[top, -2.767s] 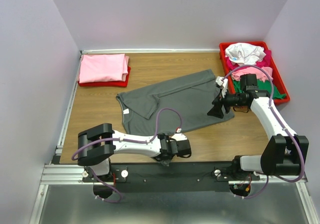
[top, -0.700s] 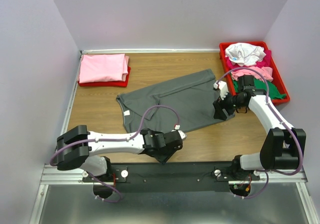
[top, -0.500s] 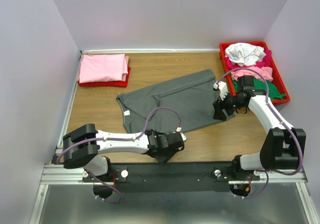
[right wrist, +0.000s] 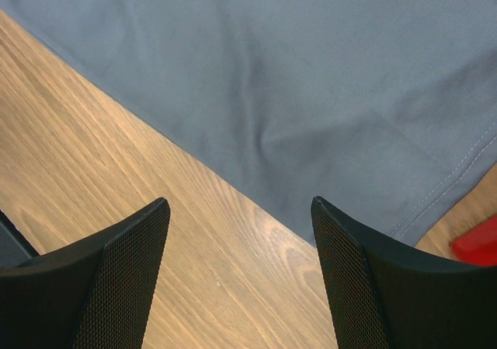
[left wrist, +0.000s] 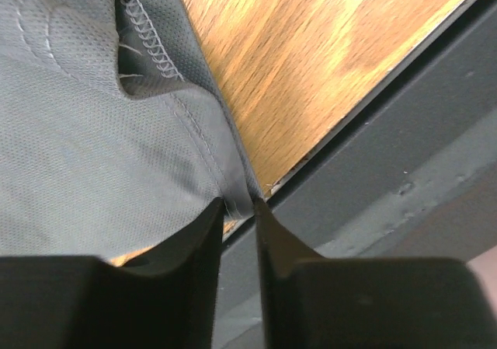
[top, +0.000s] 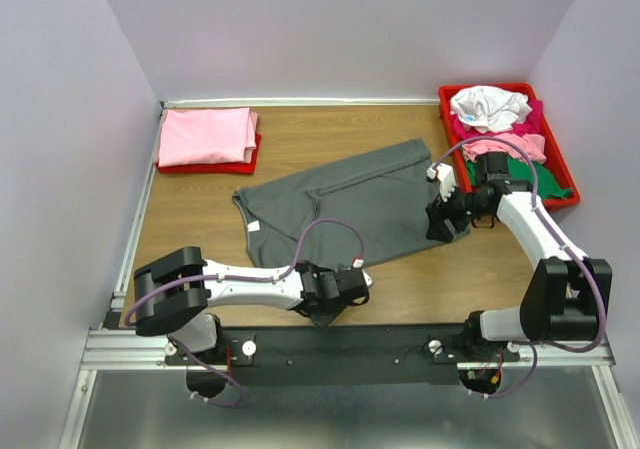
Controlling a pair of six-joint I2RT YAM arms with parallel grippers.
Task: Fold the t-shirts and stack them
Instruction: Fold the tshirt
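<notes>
A large dark grey t-shirt (top: 370,194) lies spread on the wooden table, with a white neck label (top: 252,225) at its left. My left gripper (top: 332,307) is at the table's near edge; in the left wrist view (left wrist: 238,205) its jaws are shut on a hemmed edge of the grey t-shirt (left wrist: 93,131). My right gripper (top: 437,225) is open over the shirt's right edge; in the right wrist view (right wrist: 241,209) bare wood lies between its fingers, the grey cloth (right wrist: 311,61) just beyond. A folded pink t-shirt (top: 205,134) lies at the back left.
The pink shirt rests on a red tray (top: 200,168). A second red tray (top: 562,184) at the back right holds white (top: 488,106), magenta and green (top: 535,174) shirts. A black rail (left wrist: 373,170) runs along the table's near edge. Walls enclose the table.
My left arm's elbow has swung out left and partly back while the gripper stayed at the near edge. My right gripper has moved slightly right and turned down at the shirt's right edge.
</notes>
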